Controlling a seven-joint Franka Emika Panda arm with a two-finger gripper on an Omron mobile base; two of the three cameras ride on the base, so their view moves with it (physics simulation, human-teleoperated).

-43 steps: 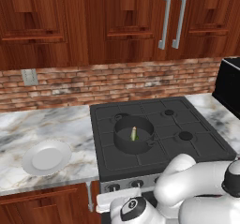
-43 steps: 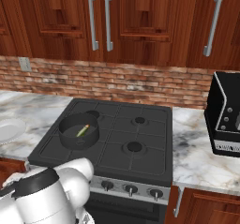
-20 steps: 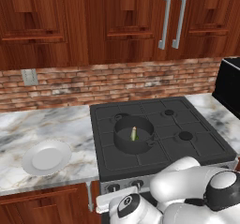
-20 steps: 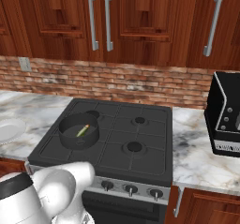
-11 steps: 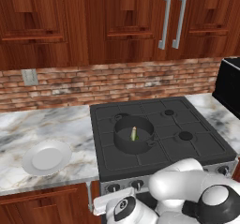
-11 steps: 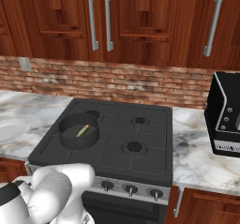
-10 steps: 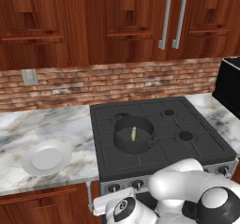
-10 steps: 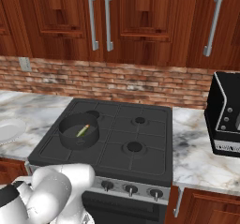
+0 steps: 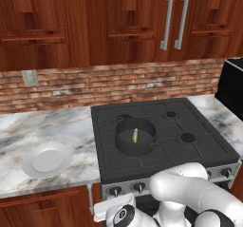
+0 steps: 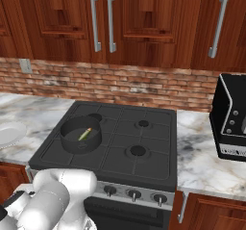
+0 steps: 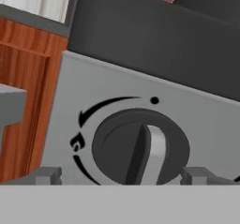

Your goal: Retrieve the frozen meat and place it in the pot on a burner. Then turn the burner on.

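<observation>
The frozen meat (image 9: pixel 135 136) already lies inside the pot (image 9: pixel 135 137), which sits on the rear-left burner of the cooktop (image 9: pixel 190 150), so the first half of the task looks done and what remains is the burner. Compared with the frames from two seconds back, the pot, the meat and the white plate (image 9: pixel 47 159) on the counter (image 9: pixel 42 126) near its front edge have not shifted, and the base views are framed the same, so the base has not driven. What has changed is the arm: its white links have sunk lower along the stove's front edge, with the elbow folding down toward the control panel.

In the hand view the gripper (image 11: pixel 119 175) now faces a knob (image 11: pixel 140 148) on the grey control panel (image 11: pixel 93 92) head-on, its two fingertips spread wide on either side of the knob and closed on nothing. The knob's ridge stands roughly upright, likely its off position. Judging by this, the next move is to close on the ridge and rotate it along the marked arc.
</observation>
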